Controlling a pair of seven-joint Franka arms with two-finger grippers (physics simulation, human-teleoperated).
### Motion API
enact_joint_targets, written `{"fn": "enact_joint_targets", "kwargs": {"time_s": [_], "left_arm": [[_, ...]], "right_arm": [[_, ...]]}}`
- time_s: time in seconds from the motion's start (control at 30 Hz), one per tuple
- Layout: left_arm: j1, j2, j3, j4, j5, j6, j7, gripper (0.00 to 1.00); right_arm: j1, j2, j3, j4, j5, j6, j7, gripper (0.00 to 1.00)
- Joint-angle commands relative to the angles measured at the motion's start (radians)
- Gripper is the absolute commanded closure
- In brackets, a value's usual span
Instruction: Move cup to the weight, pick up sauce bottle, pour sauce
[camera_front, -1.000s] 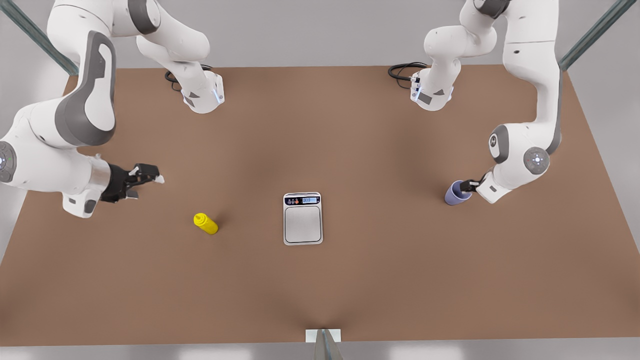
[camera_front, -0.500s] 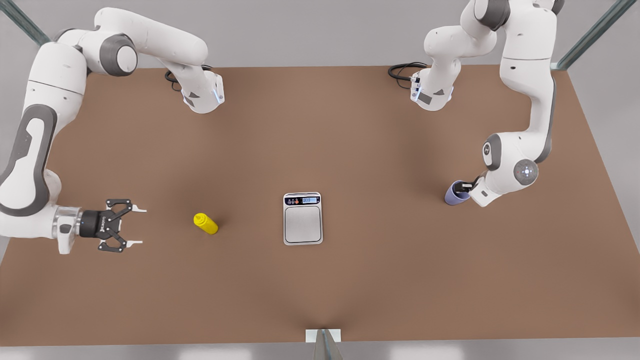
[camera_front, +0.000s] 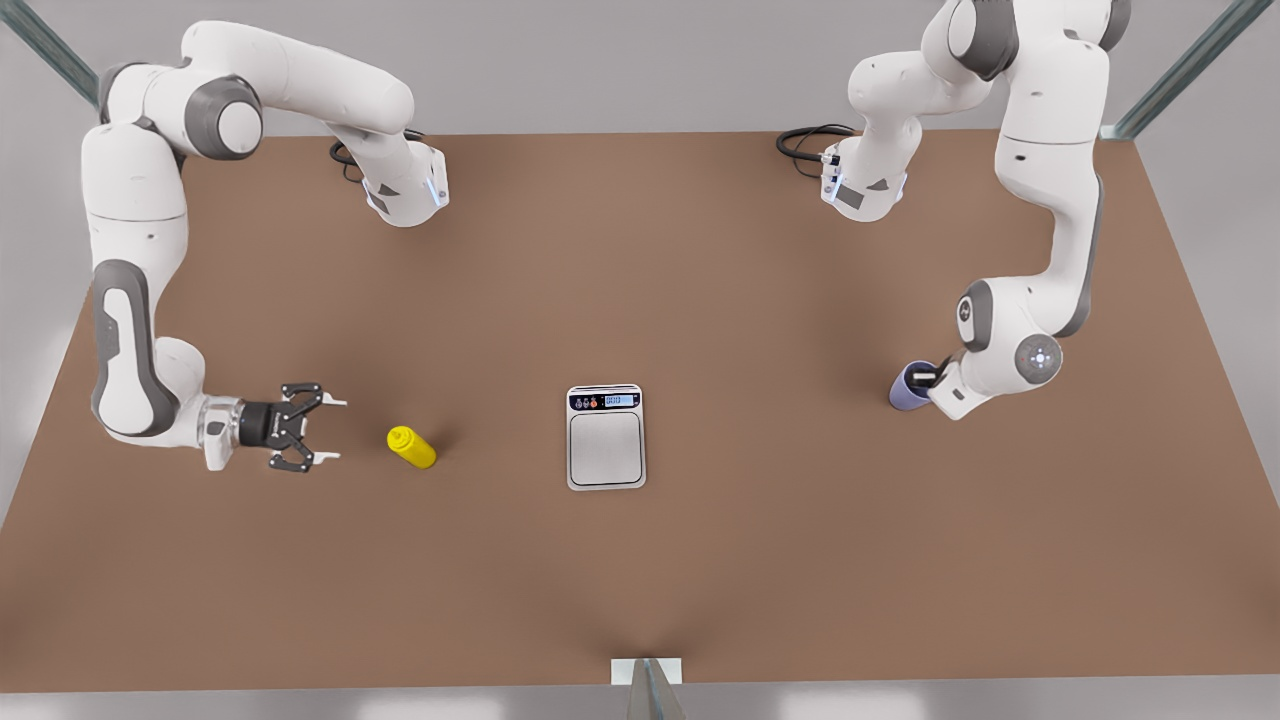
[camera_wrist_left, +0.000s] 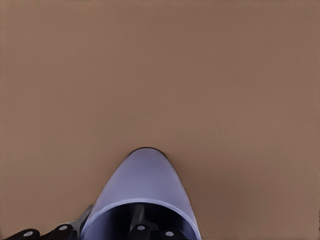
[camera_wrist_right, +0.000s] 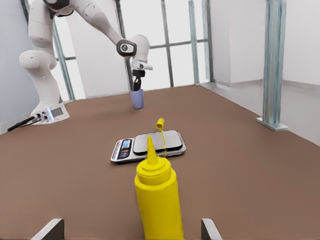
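Note:
The pale lavender cup (camera_front: 905, 388) stands upright on the table at the front view's right. My left gripper (camera_front: 925, 377) reaches down onto its rim and is still partly open around the cup wall (camera_wrist_left: 142, 175), one finger inside and one outside. From the right wrist view, the cup (camera_wrist_right: 137, 98) and left gripper (camera_wrist_right: 136, 82) appear far off. The silver scale, the weight (camera_front: 606, 437), lies mid-table with nothing on its plate (camera_wrist_right: 160, 141). The yellow sauce bottle (camera_front: 412, 447) stands upright to the front view's left of it. My right gripper (camera_front: 338, 430) is open, level with the bottle (camera_wrist_right: 157, 200) and just short of it.
The brown table (camera_front: 700, 580) has wide bare room around the scale and toward the front edge. Both arm bases (camera_front: 405, 195) stand at the back with black cables beside them. A small bracket (camera_front: 647, 672) sits at the front edge's middle.
The right gripper swung down, turned and moved toward the sauce bottle from the front view's left, opening wide. The left arm's elbow shifted while its gripper stayed at the cup, which barely moved.

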Motion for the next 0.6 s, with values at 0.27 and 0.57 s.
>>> {"fn": "enact_joint_targets", "kwargs": {"time_s": [0.27, 0.57], "left_arm": [[0.0, 0.009, -0.001, 0.022, 0.001, -0.003, -0.013, 0.79], [-0.038, -0.059, -0.006, 0.108, -0.002, -0.057, -0.078, 0.79]], "right_arm": [[0.0, 0.061, 0.0, -0.006, 0.067, 0.009, -0.146, 0.0], [0.023, 0.154, 0.0, 0.005, 0.153, 0.011, -0.297, 0.0]]}}
